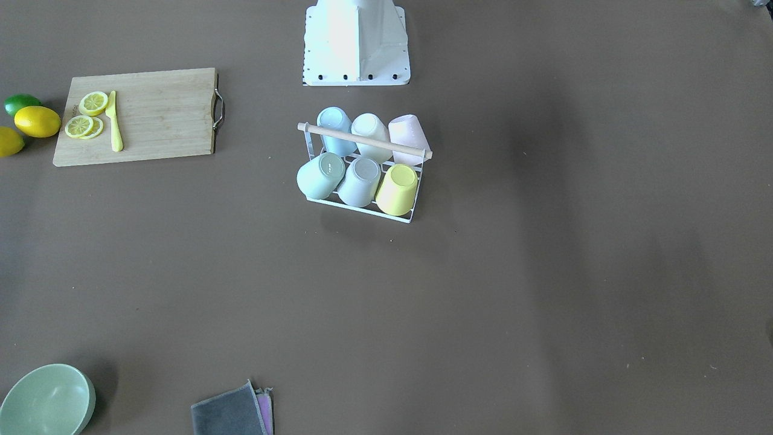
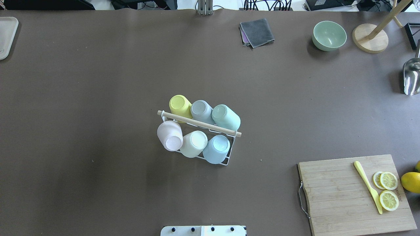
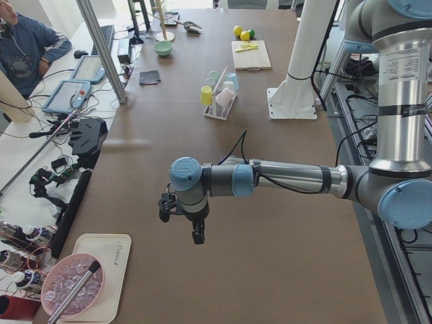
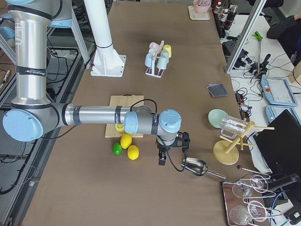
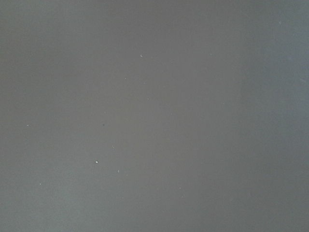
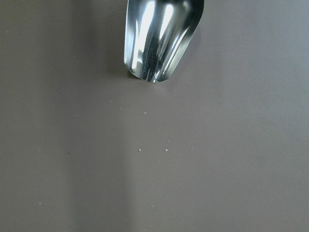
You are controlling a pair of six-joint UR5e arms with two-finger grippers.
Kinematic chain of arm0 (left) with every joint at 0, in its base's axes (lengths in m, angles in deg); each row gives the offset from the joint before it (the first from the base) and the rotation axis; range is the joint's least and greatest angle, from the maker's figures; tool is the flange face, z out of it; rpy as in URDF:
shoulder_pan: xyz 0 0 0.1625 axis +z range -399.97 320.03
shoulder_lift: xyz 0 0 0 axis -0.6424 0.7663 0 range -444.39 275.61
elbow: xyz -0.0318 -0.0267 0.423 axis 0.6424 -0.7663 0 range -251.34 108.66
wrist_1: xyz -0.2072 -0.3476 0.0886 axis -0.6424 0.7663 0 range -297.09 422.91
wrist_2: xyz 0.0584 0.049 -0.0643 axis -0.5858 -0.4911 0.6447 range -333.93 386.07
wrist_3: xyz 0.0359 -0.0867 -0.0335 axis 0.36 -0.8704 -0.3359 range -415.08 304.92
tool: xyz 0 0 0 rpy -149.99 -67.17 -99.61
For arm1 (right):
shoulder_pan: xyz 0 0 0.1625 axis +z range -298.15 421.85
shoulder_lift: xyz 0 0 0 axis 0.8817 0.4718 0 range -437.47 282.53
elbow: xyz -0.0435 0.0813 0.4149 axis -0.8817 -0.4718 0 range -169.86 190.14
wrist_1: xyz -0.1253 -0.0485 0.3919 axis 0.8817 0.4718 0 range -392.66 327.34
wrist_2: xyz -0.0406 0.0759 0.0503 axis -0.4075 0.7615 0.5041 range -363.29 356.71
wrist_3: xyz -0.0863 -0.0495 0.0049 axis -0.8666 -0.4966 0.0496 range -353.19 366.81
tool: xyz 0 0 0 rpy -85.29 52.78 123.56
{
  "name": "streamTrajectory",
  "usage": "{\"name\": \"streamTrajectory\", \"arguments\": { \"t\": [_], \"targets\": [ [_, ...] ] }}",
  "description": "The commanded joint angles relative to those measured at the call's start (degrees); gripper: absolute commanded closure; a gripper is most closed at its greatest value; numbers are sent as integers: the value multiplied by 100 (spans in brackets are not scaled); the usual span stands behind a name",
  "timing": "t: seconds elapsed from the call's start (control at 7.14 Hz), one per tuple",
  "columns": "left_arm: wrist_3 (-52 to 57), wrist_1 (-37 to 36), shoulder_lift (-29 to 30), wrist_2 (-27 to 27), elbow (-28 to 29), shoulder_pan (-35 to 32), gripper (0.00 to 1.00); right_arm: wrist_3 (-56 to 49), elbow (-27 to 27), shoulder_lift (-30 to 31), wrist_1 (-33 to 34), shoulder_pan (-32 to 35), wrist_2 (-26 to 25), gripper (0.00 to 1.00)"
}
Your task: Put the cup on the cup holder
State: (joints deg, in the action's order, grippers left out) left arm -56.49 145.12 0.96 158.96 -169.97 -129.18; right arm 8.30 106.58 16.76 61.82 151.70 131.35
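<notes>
Risk: nudging the rack [image 2: 199, 123] could tip off the pink cup [image 2: 169, 135]; left pincer [image 3: 182, 219] and right pincer [image 4: 171, 153]: cannot tell.

I see the left arm [image 3: 290, 177] and right arm [image 4: 91, 115]: silver tubes, pale-blue joint caps [image 3: 185, 174], looping black cables [image 3: 237, 144], black left hand [image 3: 198, 235], white bolted pedestal [image 1: 355, 42].

I see the cup holder [image 2: 231, 149] mid-table, upright, sitting a bit skew to the table edges. It's a white wire rack w/ a light wooden rod [image 2: 199, 123] across the top. All 6 pegs are taken, cups bottom-up & leaning outward. Row far from robot, L to R: yellow cup [image 2: 179, 105], grey cup [image 2: 201, 110], mint cup [image 2: 225, 116]. Near row: pink cup [image 2: 170, 136], white cup [image 2: 194, 143], blue cup [image 2: 216, 149].
</notes>
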Motion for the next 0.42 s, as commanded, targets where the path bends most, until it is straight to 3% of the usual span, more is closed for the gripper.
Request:
{"name": "streamTrajectory", "arguments": {
  "t": [0.0, 0.28],
  "targets": [
    [0, -3, -10, 0, -8, 0, 2, 0, 6, -10, 0, 23, 18, 0],
    [0, -3, -10, 0, 1, 0, 1, 0, 32, -28, 0, 23, 36, 0]
  ]
}}
